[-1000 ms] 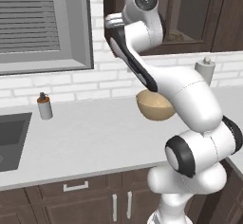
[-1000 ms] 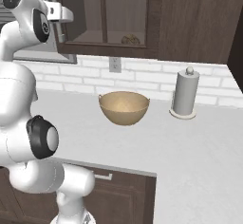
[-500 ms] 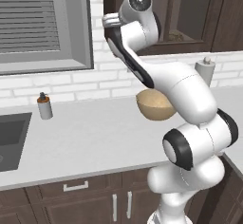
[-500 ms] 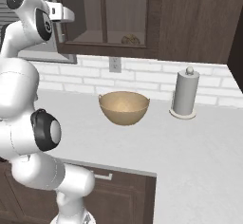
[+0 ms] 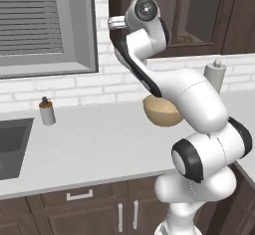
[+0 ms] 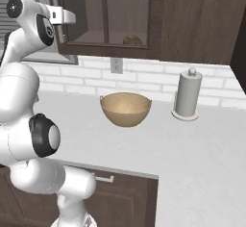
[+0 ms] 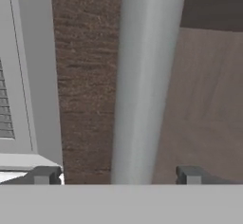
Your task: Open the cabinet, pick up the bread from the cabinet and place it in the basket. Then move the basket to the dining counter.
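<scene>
The cabinet (image 6: 125, 14) is a dark brown wall unit with glass doors, and they are shut. Its long silver handle (image 7: 142, 80) runs upright between my fingertips (image 7: 45, 175). My gripper (image 7: 117, 175) is open around that handle, with a gap on each side. From the right base camera, my hand (image 6: 65, 15) sits at the door's left edge. The bread (image 6: 133, 40) is a small dark roll behind the glass; it also shows as bread (image 5: 185, 39) in the left base view. The tan basket (image 6: 126, 108) stands empty on the white counter below. The dining counter is out of view.
A paper towel holder (image 6: 186, 96) stands right of the basket. A soap bottle (image 5: 47, 112) and a sink (image 5: 10, 144) are at the left, under the window (image 5: 40, 25). A wall outlet (image 6: 116, 65) is behind the basket. Lower drawers run under the counter edge.
The hand has edged slightly closer to the cabinet handle. The jaws have narrowed only a trace and are still wide apart.
</scene>
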Robot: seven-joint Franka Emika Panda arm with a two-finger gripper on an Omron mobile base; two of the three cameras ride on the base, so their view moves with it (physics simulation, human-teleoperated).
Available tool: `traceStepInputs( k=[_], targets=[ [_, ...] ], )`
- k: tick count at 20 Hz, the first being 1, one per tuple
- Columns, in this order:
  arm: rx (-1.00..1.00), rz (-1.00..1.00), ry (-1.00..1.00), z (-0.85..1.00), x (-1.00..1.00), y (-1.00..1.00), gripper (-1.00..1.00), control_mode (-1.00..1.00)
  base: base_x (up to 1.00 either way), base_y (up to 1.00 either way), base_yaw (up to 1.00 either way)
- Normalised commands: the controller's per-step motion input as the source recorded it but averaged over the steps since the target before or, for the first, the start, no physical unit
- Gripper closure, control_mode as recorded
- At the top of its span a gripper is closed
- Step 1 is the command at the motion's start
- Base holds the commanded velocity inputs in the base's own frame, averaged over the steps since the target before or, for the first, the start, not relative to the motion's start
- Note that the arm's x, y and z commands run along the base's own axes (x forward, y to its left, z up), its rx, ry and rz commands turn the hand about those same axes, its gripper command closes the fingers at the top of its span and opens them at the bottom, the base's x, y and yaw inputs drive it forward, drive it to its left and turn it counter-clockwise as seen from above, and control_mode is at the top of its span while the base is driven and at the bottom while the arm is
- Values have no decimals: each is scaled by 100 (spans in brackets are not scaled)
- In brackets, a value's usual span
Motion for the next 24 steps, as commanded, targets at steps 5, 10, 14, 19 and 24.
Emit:
traceStepInputs(
  k=[5, 10, 14, 19, 24],
  targets=[
    [0, 0, 16, -14, 4, -96, 100, -100, 0, 0, 0],
    [0, 0, 8, -16, -1, -100, 100, -100, 0, 0, 0],
    [1, 0, -7, -23, -26, -100, 100, -100, 0, 0, 0],
    [7, 2, -33, -33, -59, -100, 100, -100, 0, 0, 0],
    [4, 0, -29, -12, -77, -100, 100, -100, 0, 0, 0]
  ],
)
